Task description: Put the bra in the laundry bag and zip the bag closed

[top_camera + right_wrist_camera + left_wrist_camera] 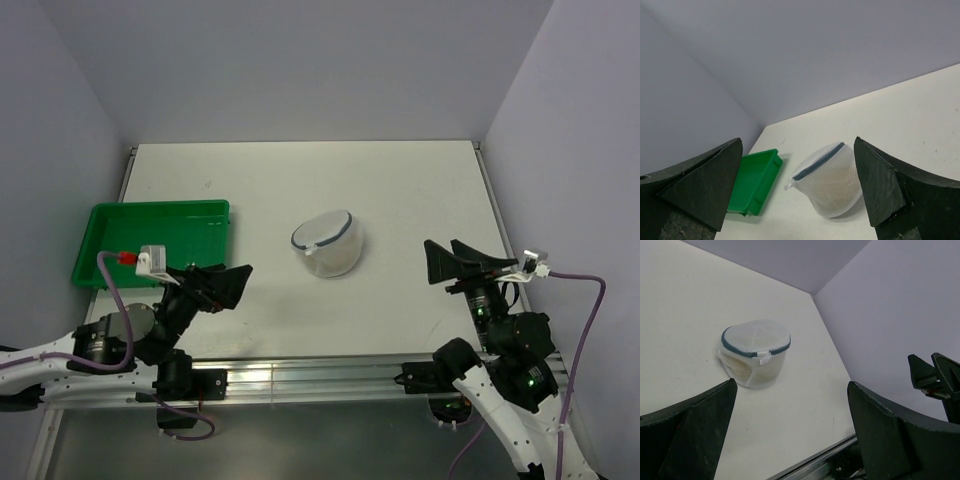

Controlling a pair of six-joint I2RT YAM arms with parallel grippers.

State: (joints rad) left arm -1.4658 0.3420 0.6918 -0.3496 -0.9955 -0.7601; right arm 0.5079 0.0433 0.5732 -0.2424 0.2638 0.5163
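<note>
The laundry bag (329, 243) stands in the middle of the table, a round white mesh pouch with its dark blue zipper trim run shut around the top. It also shows in the left wrist view (755, 352) and the right wrist view (830, 180). A pale yellowish shape shows through its mesh; the bra itself is not plainly visible. My left gripper (226, 283) is open and empty, near the front left, well apart from the bag. My right gripper (462, 262) is open and empty, to the bag's right.
A green plastic tray (152, 240) lies at the left edge of the table, with nothing showing in it; it also shows in the right wrist view (756, 181). Grey walls enclose the table on three sides. A metal rail (300, 378) runs along the near edge.
</note>
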